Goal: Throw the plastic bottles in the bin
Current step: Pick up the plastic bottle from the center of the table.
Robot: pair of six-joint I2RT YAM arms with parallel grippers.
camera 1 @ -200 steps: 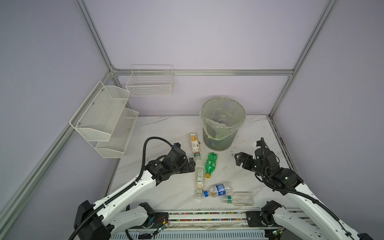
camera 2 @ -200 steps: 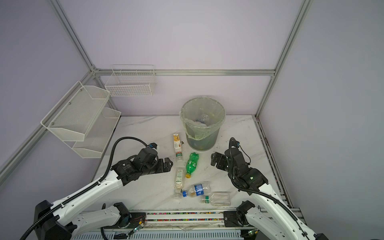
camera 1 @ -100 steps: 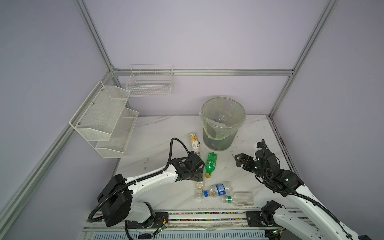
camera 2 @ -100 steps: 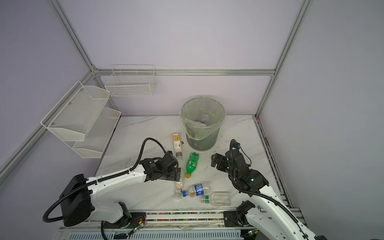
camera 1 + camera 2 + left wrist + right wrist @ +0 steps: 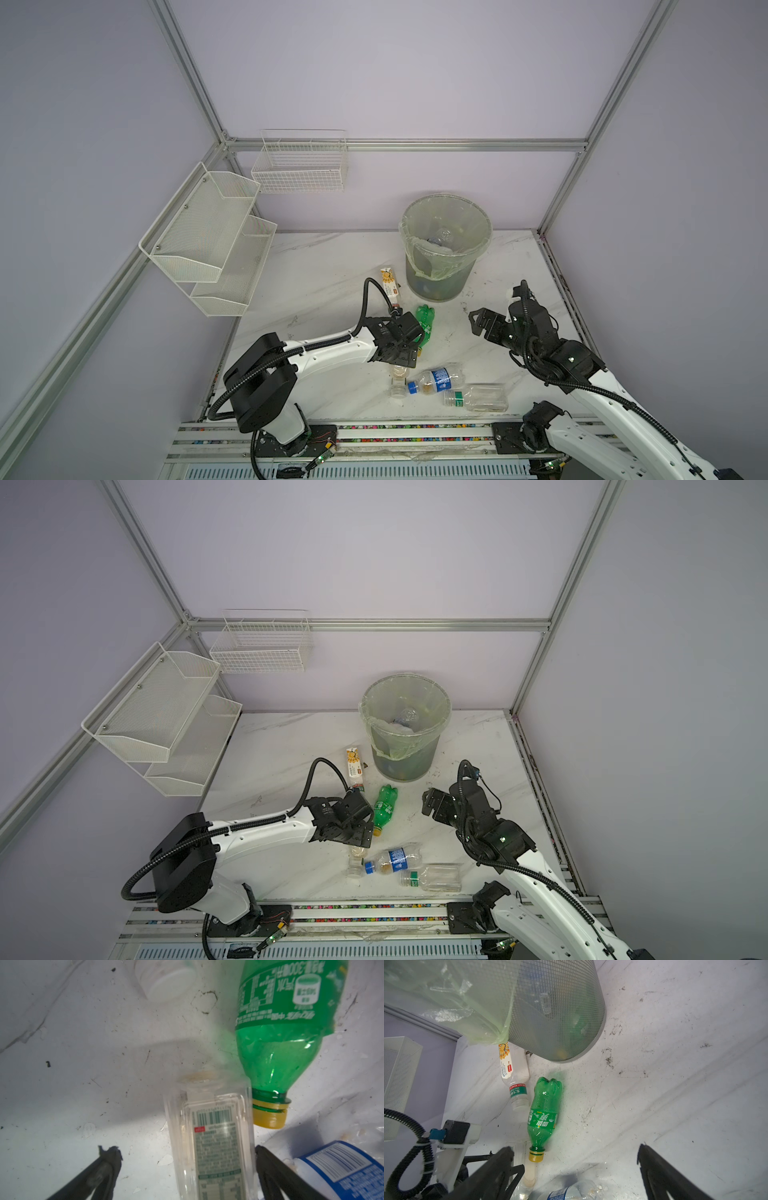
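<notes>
Now the left gripper [image 5: 185,1152], spread wide, straddles a clear labelled bottle [image 5: 212,1136] lying on the desk [image 5: 316,291], the green bottle [image 5: 424,322] just beside it, the bin [image 5: 436,286] behind them with bottles inside, and the right gripper [image 5: 575,1149] hovers wide open above the desk.

The right gripper [image 5: 575,1148] hangs over the stained white bench [image 5: 675,1064], its dark fingers [image 5: 500,1167] spread far apart. A green bottle [image 5: 544,1111] lies on its side between the gripper and the bin [image 5: 556,1012], with its yellow cap [image 5: 536,1156] toward the gripper. Just beside it lies a clear bottle [image 5: 513,1072] with a sunflower label. A blue-labelled bottle [image 5: 564,1191] is partly in view at the picture's edge.
</notes>
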